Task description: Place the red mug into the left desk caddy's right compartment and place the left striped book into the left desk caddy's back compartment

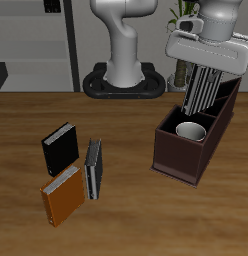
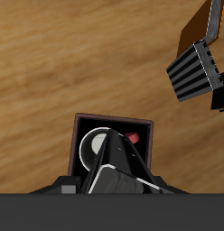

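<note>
Hovering high over the front-to-middle part of the left desk caddy (image 1: pixel 196 135), the gripper (image 1: pixel 208 66) has the left striped book (image 1: pixel 204 88) hanging upright beneath it, fingers clamped on the book's top edge. That upright hold makes sense: the back compartment (image 1: pixel 221 100) is a narrow slot, so the book has to go in edge-first, thin side lined up with the long walls. From the exterior view the book's lower end looks to be at or just inside the caddy's rim, though how deep it sits I can't make out.

Move out a little and there's the red mug (image 1: pixel 191 131), already sitting in the right compartment (image 1: pixel 186 135), the big square section at the end nearer the table's front edge. White inside showing, mouth up. The wrist view catches it too, a pale circle with a dab of red at its side inside the dark box, partly hidden by the book in the grasp. So half the job looks done, I'd say.

Further out on the table (image 1: pixel 126 220), well apart from the caddy, stands the other striped book (image 1: pixel 93 168), with the black book (image 1: pixel 61 148) and the orange book (image 1: pixel 63 195) close by it. None of them is needed.

What's left, to my eye, is a move further back over the back compartment, then a drop and a release, keeping the book clear of the divider.
</note>
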